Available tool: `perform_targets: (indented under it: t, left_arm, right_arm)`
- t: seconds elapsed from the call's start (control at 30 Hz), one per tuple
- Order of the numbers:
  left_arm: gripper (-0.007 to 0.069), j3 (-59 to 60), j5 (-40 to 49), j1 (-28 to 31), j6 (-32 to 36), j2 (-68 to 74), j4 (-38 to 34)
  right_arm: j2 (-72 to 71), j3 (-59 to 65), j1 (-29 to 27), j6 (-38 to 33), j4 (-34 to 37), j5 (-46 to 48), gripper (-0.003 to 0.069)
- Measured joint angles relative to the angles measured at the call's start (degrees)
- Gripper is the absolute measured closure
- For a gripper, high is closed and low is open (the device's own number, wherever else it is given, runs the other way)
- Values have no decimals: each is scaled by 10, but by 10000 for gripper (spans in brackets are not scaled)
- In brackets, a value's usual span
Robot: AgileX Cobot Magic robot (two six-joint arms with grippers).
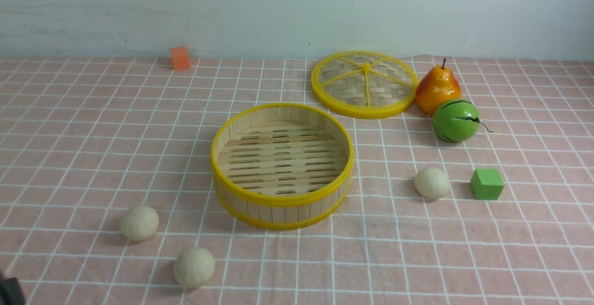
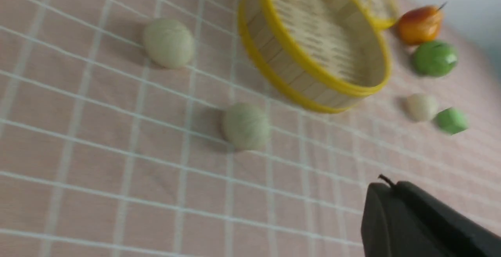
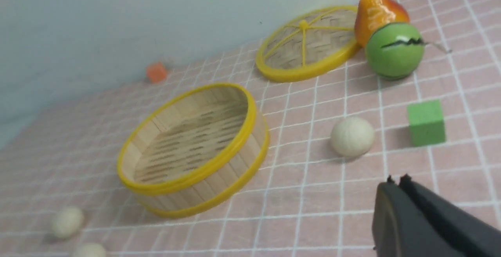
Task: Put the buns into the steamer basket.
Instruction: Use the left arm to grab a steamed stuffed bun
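Observation:
The steamer basket (image 1: 281, 165) stands empty mid-table, and shows in both wrist views (image 2: 313, 45) (image 3: 193, 149). Three cream-white buns lie on the cloth: one front left (image 1: 139, 223), one nearer the front edge (image 1: 194, 267), one right of the basket (image 1: 432, 183) beside the green cube. In the left wrist view two buns (image 2: 168, 42) (image 2: 246, 126) lie ahead of my left gripper (image 2: 387, 184), which is shut and empty. My right gripper (image 3: 395, 182) is shut and empty, high above the table. The front view shows only a dark bit of the left arm at the bottom left corner.
The flat woven lid (image 1: 365, 83) lies at the back right. A pear (image 1: 437, 88) and a glossy green striped ball (image 1: 455, 120) stand beside it. A green cube (image 1: 487, 184) sits right of the right bun. An orange cube (image 1: 180, 57) sits by the back wall.

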Motion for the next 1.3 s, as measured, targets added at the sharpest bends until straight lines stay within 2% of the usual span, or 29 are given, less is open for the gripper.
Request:
perform_targets:
  t: [0.07, 0.17, 0.2, 0.37, 0.53, 0.6, 0.67, 0.7, 0.73, 0.77, 0.87, 0.97, 1.1, 1.3]
  left_arm:
    - [638, -54, 59, 0, 24, 61, 63]
    - [638, -107, 104, -10, 38, 118, 117]
    - [638, -133, 122, -29, 39, 157, 139]
    - [638, -184, 131, -106, 41, 266, 175]
    - [617, -247, 130, -141, -11, 416, 214]
    - [568, -276, 127, -142, -18, 481, 223]
    - [521, -297, 122, -142, -21, 519, 225]
    - [455, -320, 116, -142, -23, 576, 226]
    - [437, -326, 115, -142, -25, 582, 226]
    - [370, -345, 109, -142, -30, 623, 226]
    - [235, -380, 90, -136, -37, 697, 224]
    - [142, -395, 63, -115, -39, 748, 215]
    - [107, -398, 29, -83, -42, 786, 211]
    - [117, -399, -1, -71, -43, 826, 217]
  right_arm:
    - [76, -67, 0, -42, -30, 41, 678]
    - [140, -124, 9, -56, -54, 91, 678]
    - [196, -172, 27, -57, -73, 144, 678]
    - [323, -274, 107, -55, -133, 278, 677]
    - [430, -356, 207, 20, -251, 376, 674]
    - [461, -379, 239, 62, -312, 402, 673]
    - [475, -386, 256, 80, -337, 411, 673]
    - [483, -392, 269, 93, -357, 414, 671]
    - [484, -392, 272, 94, -358, 415, 671]
    - [485, -394, 277, 97, -361, 416, 671]
    - [482, -396, 279, 98, -363, 417, 670]
    - [473, -396, 279, 99, -366, 416, 669]
    - [463, -396, 279, 99, -366, 414, 668]
    - [461, -396, 279, 99, -366, 394, 664]
